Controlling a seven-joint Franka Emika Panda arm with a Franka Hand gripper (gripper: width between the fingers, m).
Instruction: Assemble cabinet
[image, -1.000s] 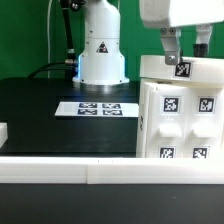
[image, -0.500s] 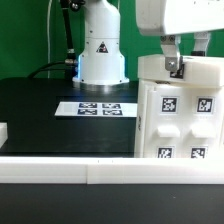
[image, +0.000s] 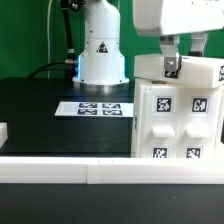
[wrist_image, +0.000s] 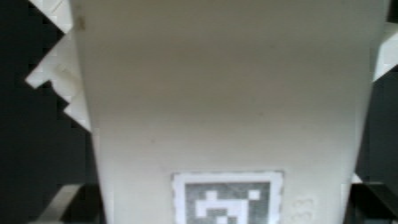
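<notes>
The cabinet (image: 180, 120), a large white box with tagged raised panels on its front, stands on the black table at the exterior view's right. My gripper (image: 186, 60) comes down from above onto its top part, with one finger (image: 172, 62) against a tagged side face. In the wrist view a white tagged surface of the cabinet (wrist_image: 214, 100) fills the space between the two dark fingers, and my gripper (wrist_image: 222, 205) is shut on it. The cabinet's right side is cut off by the frame edge.
The marker board (image: 97, 107) lies flat on the black table (image: 50, 125) in front of the arm's white base (image: 102, 55). A white rail (image: 100, 170) runs along the front edge. A small white block (image: 3, 130) sits at the far left edge.
The cabinet has shifted toward the exterior view's left. The cabinet's front still faces the same way.
</notes>
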